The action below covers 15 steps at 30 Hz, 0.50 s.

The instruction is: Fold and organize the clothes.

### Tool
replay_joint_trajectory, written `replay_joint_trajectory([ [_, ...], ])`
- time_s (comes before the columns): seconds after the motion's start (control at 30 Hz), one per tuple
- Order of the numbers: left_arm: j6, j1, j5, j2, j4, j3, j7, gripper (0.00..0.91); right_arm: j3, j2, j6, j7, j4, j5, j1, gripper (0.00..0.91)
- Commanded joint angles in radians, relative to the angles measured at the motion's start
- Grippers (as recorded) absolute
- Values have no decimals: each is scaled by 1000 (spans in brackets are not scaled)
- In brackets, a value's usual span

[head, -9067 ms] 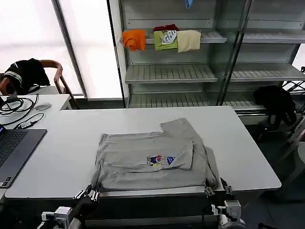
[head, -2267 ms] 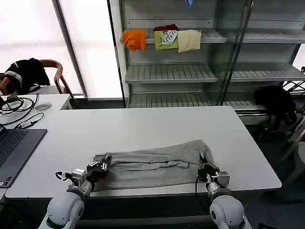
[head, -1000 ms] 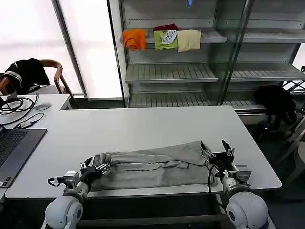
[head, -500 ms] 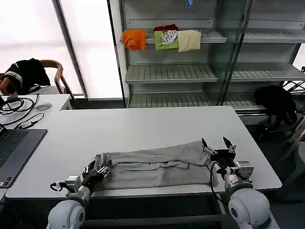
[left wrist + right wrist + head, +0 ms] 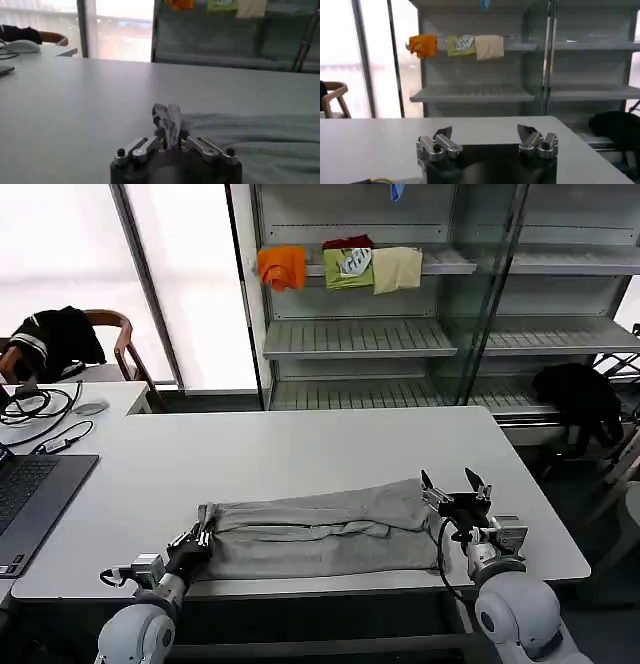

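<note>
Your shirt [image 5: 320, 529] lies in a long folded band along the near edge of the counter [image 5: 300, 446], running between the two arms. Your left claw [image 5: 196, 541] sits at the shirt's left end, closed on a pinch of cloth; in the left wrist view a tuft of fabric [image 5: 168, 119] stands up between its fingers. Your right claw [image 5: 452, 488] is spread wide and holds nothing, raised just off the shirt's right end.

Here is what could go wrong:

- With only one end held, any pull by the left arm would likely drag the whole band sideways and open the fold, since nothing pins the far end.
- The band lies close to the counter's near edge. A tug toward you could slide part of it over the lip, and its hanging weight might take the rest with it.
- The left grip looks like a thin pinch. If it has caught only the top layer, lifting would peel that layer away and undo the fold.
- If the right claw comes down to re-grip, it may bunch the loose end rather than catch all layers.
</note>
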<state>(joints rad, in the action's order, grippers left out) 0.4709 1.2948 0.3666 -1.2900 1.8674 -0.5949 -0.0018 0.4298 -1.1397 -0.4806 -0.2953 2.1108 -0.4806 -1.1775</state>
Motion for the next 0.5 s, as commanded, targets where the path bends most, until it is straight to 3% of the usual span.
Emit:
replay_joint_trajectory([
  [0.03,-28,-11,18,68,-15,-117,6,10,-7,0,-1,-6,-11,-3,20,907],
  [0.3,-7,-29,115,338,-36,-373,29,10,-26,-10,-6,-6,-12,0,35,907],
  [0.5,-2,-28,94,453,-94,-441,41,10,-33,-15,-8,-9,-11,1,41,907],
])
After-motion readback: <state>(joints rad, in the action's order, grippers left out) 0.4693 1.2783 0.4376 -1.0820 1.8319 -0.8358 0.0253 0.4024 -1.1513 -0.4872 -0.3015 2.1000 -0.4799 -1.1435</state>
